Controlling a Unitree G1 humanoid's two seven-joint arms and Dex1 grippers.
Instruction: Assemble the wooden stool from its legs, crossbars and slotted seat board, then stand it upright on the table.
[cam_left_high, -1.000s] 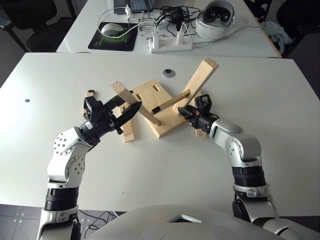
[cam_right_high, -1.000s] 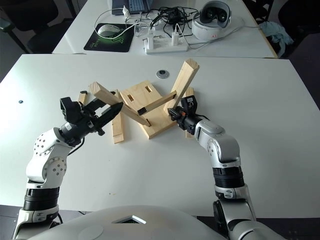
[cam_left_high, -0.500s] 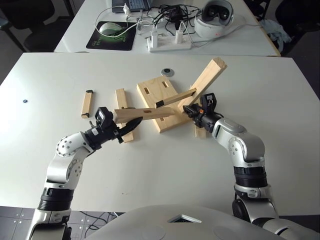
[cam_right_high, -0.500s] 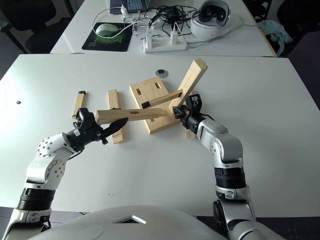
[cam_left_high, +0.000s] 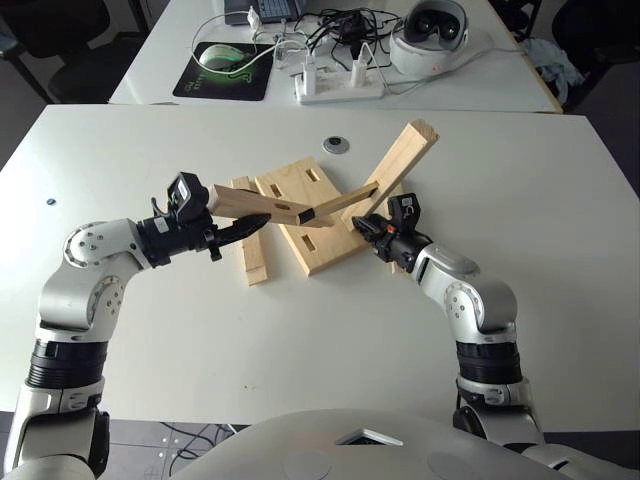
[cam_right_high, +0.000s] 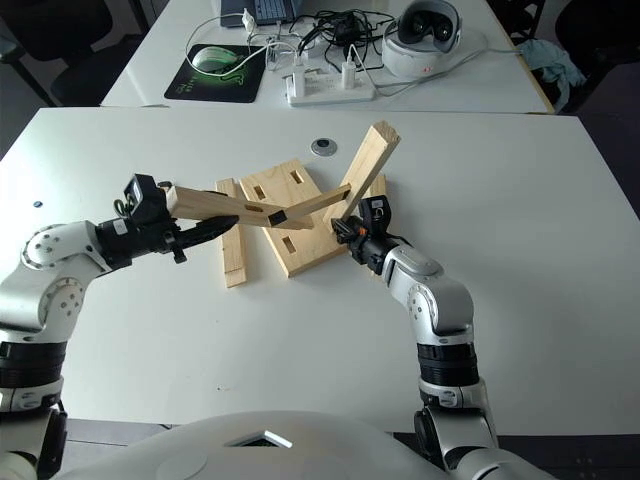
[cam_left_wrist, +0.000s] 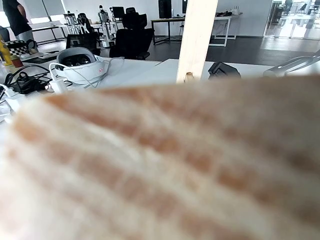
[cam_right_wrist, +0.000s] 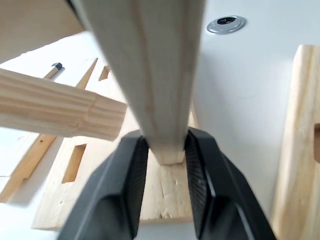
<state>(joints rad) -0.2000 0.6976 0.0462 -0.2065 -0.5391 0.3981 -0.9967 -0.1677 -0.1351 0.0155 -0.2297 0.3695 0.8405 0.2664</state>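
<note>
left gripper (cam_left_high: 245, 226) grips flat leg (cam_left_high: 250, 203) | right gripper (cam_left_high: 368, 224) clamps tilted leg (cam_left_high: 405, 155) | risk: we jam the crossbar (cam_left_high: 342, 203), since legs meet askew

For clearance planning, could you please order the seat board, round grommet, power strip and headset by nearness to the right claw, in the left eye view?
1. Seat board, just left of the right claw.
2. Round grommet, farther back on this table.
3. Power strip, on the rear table.
4. Headset, rear table, farther back right.
</note>
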